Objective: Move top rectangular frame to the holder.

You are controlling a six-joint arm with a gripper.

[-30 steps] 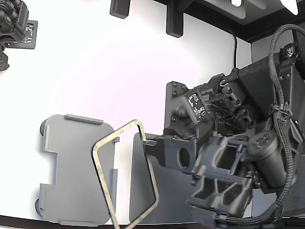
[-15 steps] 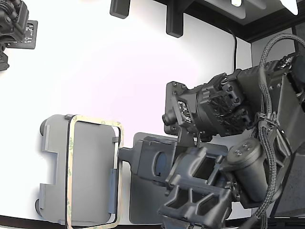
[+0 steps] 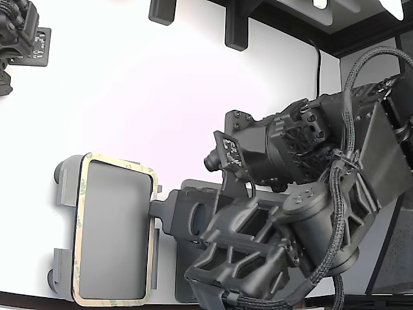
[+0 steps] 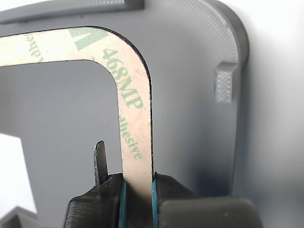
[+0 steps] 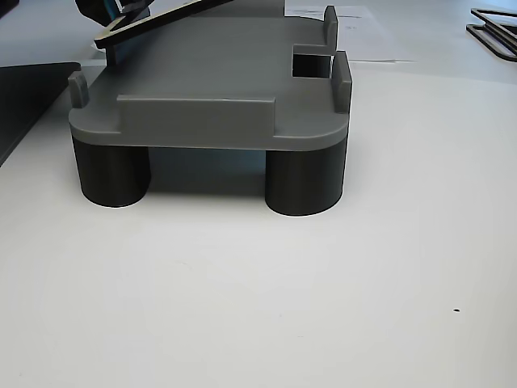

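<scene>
Exterior view: tan rectangular frame [image 3: 114,230] with greenish mottling lies over the light grey holder [image 3: 69,187], its outline nearly matching the holder's plate. Holder's edge tabs show at the exterior view's left side and top. Black hand [image 3: 158,212] reaches in from the exterior view's right and meets the frame on the upper part of its right long side. Dark grey flat mat [image 3: 184,271] lies just beside the holder, largely hidden under the arm. White surface [image 3: 161,97] carries both. Dark fixtures stand at the far edge and upper left corner.

Wrist view: hand [image 4: 137,197] is closed on the frame [image 4: 135,123], with one dark finger [image 4: 180,199] pressed against each edge of the tan strip. Printed green lettering runs along the strip, and a rounded corner curves away from the grip. Grey holder [image 4: 190,95] lies behind the frame, with one small raised tab [image 4: 224,85] near its rounded corner. Whether the frame touches the plate cannot be told from this view.

Other view: holder [image 5: 202,89] stands on dark cylindrical feet [image 5: 305,182] on the white surface [image 5: 258,291]. Frame [image 5: 161,20] shows edge-on at the far side, tilted, its lower end near the plate and the rest raised clear of it. Further dark frames [image 5: 494,28] lie well apart at this view's right.
</scene>
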